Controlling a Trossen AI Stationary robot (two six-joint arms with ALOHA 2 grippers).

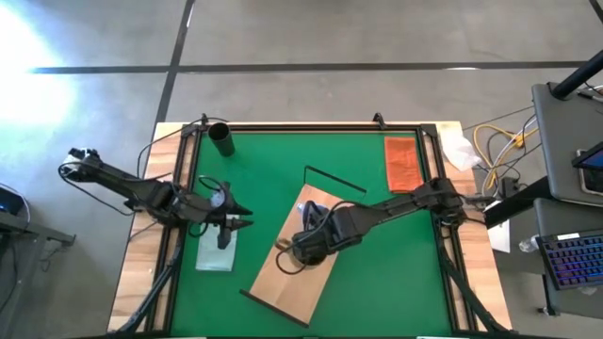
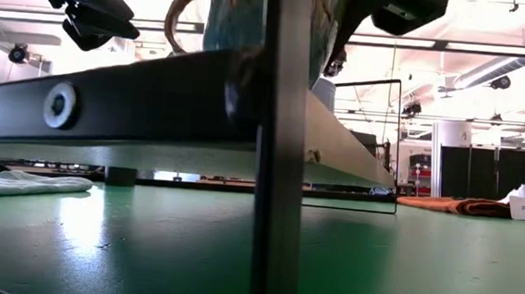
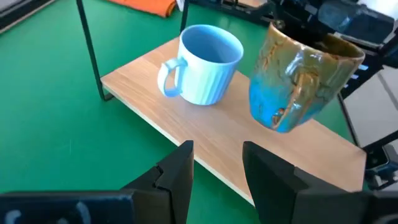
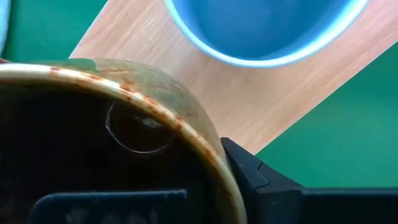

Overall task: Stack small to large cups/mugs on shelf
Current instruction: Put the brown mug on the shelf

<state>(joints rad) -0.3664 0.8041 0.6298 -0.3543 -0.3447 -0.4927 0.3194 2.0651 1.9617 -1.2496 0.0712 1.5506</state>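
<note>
The light-wood shelf (image 1: 303, 278) stands at the table's middle, set aslant. The pale blue-white mug (image 3: 202, 65) stands upright on it, handle toward the table's far side. My right gripper (image 1: 300, 250) is shut on the brown glazed mug (image 3: 298, 81), just above the shelf beside the blue mug. The dark cup (image 1: 221, 139) stands on the green mat at the far left. My left gripper (image 1: 243, 218) is open and empty, left of the shelf, over a pale green cloth (image 1: 215, 252); its fingers (image 3: 180, 174) point at the shelf. My right gripper holds the brown mug by its rim wall (image 4: 205, 149), one finger (image 4: 249, 171) outside and the other inside the mug. It comes from above, on the side away from the handle (image 3: 298, 87). The mug hangs tilted, base low over the shelf; I cannot tell whether it touches.
An orange cloth (image 1: 402, 162) lies at the far right of the mat. The shelf's thin dark frame (image 1: 334, 179) rises at its far end. A black rail (image 1: 311, 127) runs round the green mat. Bare shelf lies on the near side of the two mugs.
</note>
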